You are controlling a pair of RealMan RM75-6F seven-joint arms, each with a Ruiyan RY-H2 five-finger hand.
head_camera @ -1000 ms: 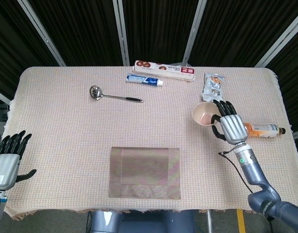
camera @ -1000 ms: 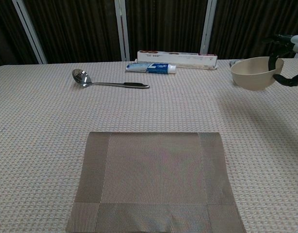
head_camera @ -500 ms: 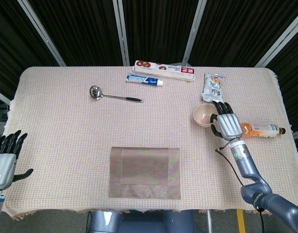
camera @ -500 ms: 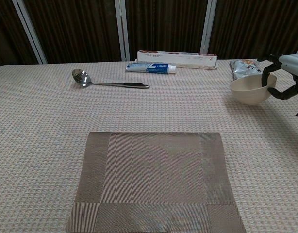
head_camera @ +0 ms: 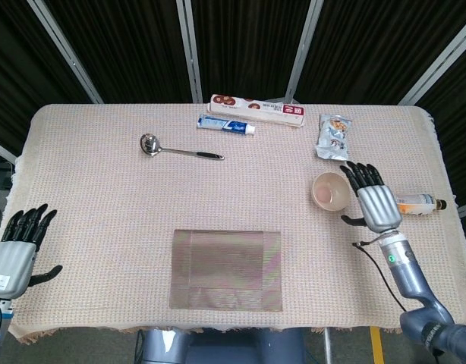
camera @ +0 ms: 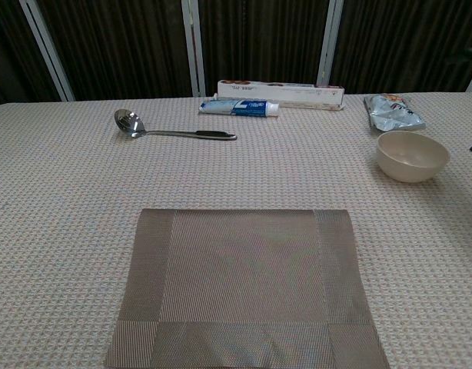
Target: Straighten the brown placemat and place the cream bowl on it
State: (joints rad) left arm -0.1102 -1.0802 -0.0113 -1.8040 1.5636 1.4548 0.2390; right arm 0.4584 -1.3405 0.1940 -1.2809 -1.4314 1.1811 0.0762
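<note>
Orange bottle (head_camera: 417, 203) half hidden behind right hand (head_camera: 376, 199). Right hand spread, empty, just beside cream bowl (head_camera: 330, 190), upright on cloth. Left hand (head_camera: 17, 246) spread, empty, at table edge. Brown placemat (head_camera: 227, 269) front-centre, well apart from bowl.

Tablecloth (camera: 59, 200): beige waffle-weave cloth, matt. Placemat (camera: 247, 280): brown woven, faint sheen. Bowl (camera: 412, 155): cream, smooth, matt. Ladle (camera: 171, 129): polished metal. Snack pouch (camera: 392, 113): shiny foil. Hands (head_camera: 379, 203): grey metallic, black fingers.

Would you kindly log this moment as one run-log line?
placemat: straight, bare | cream bowl: on tablecloth, unheld | right hand: beside bowl, empty | left hand: idle, open
</note>
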